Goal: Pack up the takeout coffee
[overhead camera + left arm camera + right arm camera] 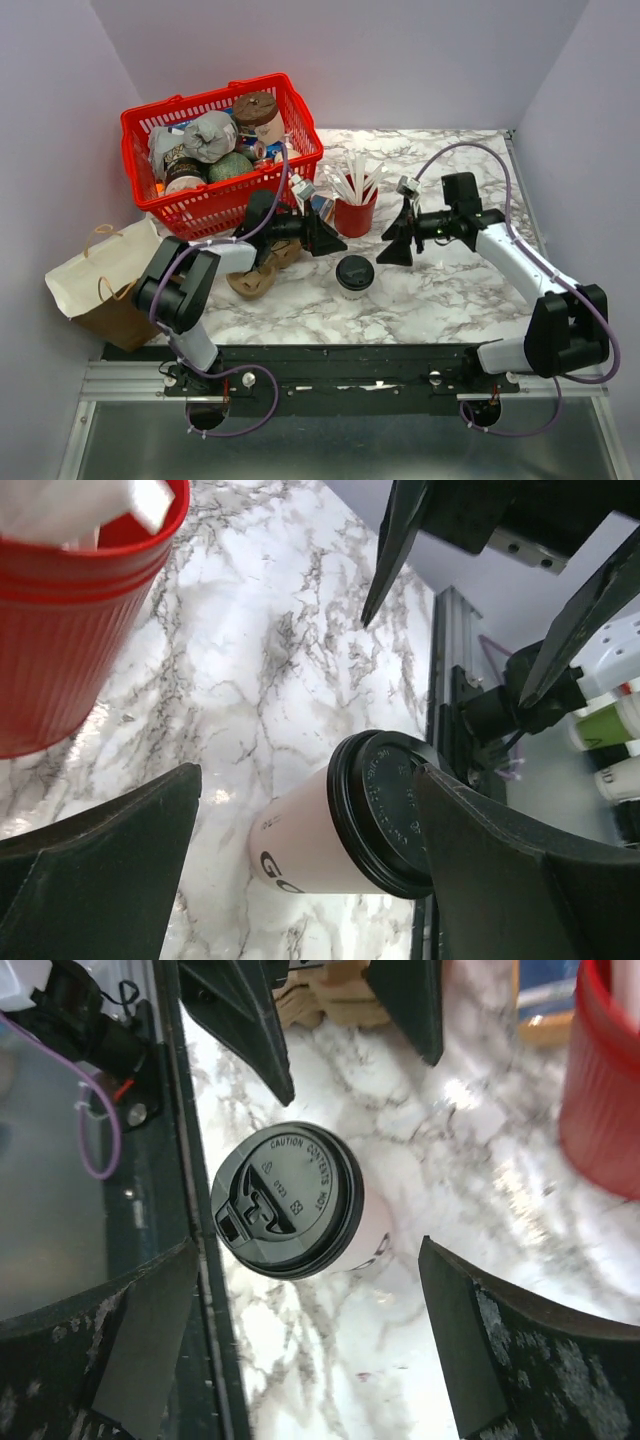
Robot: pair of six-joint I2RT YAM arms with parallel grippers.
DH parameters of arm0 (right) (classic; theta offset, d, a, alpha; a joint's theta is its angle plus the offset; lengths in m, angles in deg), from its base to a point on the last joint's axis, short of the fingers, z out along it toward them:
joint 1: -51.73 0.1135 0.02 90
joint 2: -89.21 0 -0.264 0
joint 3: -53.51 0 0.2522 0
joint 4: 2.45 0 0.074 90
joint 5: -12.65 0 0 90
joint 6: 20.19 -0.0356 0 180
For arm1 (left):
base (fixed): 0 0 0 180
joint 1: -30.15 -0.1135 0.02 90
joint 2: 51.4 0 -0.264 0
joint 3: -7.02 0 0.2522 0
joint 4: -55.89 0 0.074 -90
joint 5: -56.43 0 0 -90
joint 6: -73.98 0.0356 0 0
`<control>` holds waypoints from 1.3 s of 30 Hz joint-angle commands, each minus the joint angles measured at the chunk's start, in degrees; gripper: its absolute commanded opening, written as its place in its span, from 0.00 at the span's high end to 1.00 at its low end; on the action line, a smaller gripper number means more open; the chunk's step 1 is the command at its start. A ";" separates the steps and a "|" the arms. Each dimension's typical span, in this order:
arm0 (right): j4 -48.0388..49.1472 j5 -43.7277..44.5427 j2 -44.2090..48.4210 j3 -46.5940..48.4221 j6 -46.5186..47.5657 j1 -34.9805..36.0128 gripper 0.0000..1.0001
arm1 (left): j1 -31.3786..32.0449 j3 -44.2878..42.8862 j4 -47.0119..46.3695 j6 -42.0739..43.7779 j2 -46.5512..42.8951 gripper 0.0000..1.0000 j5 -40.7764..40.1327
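- Top external: finds takeout coffee [354,273] standing lidded on table [450,292] between both arms, unpacked.
- Shows left gripper [325,238] spread wide just beside it, empty; right gripper [398,242] wide, empty too.
- Leaves grasp, lift and packing undone, seemingly.

Pale lilac back wall [340,60], plain and matte. Matching side walls left [50,150] and right [590,150], angled in to form a three-sided booth. White marble-patterned tabletop with grey veining [450,295] fills the booth floor; glossy. Small bright glare patch [460,1095] on the marble in the right wrist view. Light even and diffuse, shadows soft. Black flat rail [350,357] along the table's near edge. Silver ribbed aluminium frame bar [115,378] at its left end. Dull grey metal sheet [340,445] below, nearest the camera.
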 commanded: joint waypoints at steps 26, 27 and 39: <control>-24.27 9.84 -7.52 14.01 44.13 11.40 0.00 | 6.71 -0.25 37.13 49.23 -23.77 0.03 -8.97; -24.27 9.49 -7.87 14.27 43.77 11.49 0.00 | 6.97 -0.35 36.68 49.23 -23.25 0.03 -8.88; -24.18 9.66 -8.23 12.34 44.65 12.54 0.01 | 9.87 -2.28 39.75 54.76 -20.26 0.05 -5.89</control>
